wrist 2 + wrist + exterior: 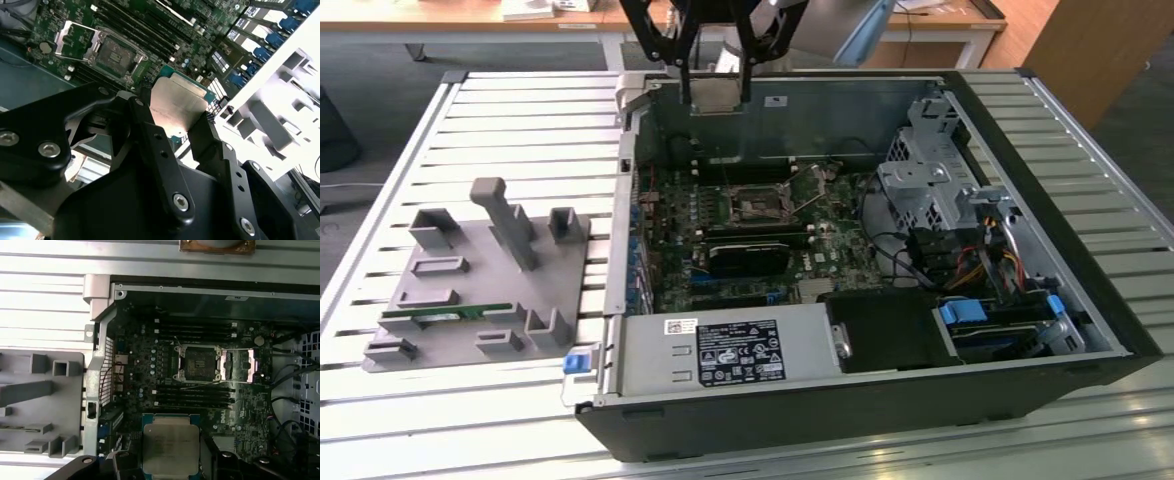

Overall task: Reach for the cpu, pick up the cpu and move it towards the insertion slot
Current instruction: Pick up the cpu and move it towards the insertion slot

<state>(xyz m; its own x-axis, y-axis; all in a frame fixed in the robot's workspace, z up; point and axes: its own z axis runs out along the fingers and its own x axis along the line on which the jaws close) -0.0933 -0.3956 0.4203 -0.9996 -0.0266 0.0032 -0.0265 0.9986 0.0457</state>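
We have the chip (178, 104) clamped in our claw (714, 98) and lifted above the case, the socket (198, 363) below not yet reached.

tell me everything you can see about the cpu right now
The cpu is a flat square chip with a dull silvery metal top and a thin green rim. It is clamped edge to edge in the gripper, whose black fingers press opposite sides. In the exterior view it hangs in the air in front of the far wall of the open computer case, clear of the board, with the insertion slot open and uncovered below.
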